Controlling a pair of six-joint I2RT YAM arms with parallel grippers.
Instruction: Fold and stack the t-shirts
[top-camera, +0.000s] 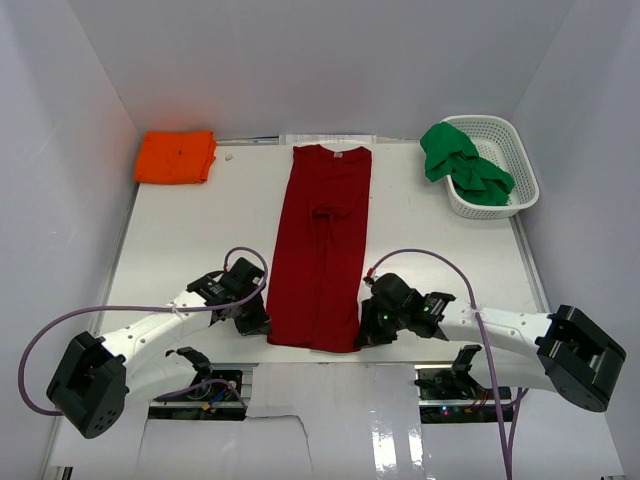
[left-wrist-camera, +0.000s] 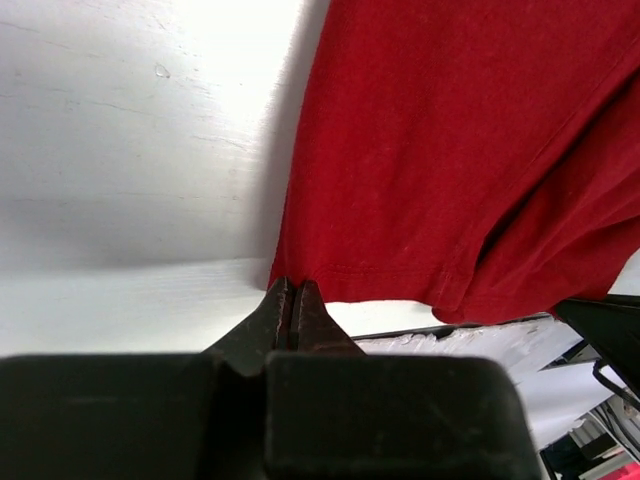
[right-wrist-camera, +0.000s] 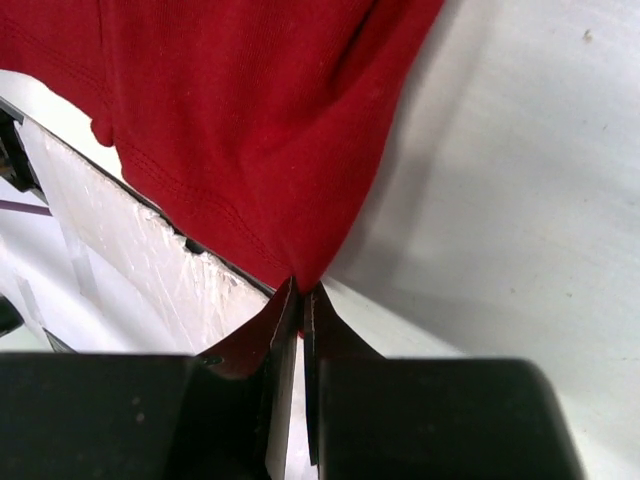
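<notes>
Left wrist: table (left-wrist-camera: 120, 150) blown out white above the left gripper (left-wrist-camera: 292, 290). Soft shadow runs along the dark red t-shirt (left-wrist-camera: 450, 150) edge just above the tips. Gripper body dark and blurred. Right wrist: soft shadow up-right of the right gripper (right-wrist-camera: 302, 290), cloth stitching sharp, housing out of focus. Top view: bright, even overhead light, sharp. Glare on the table's near edge behind both grippers.

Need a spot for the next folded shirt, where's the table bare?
Bare: left of the dark red shirt, nearer than the orange shirt; right of it, nearer than the basket. Crowded: the near edge, where left fingers and right fingers pinch its corners.
</notes>
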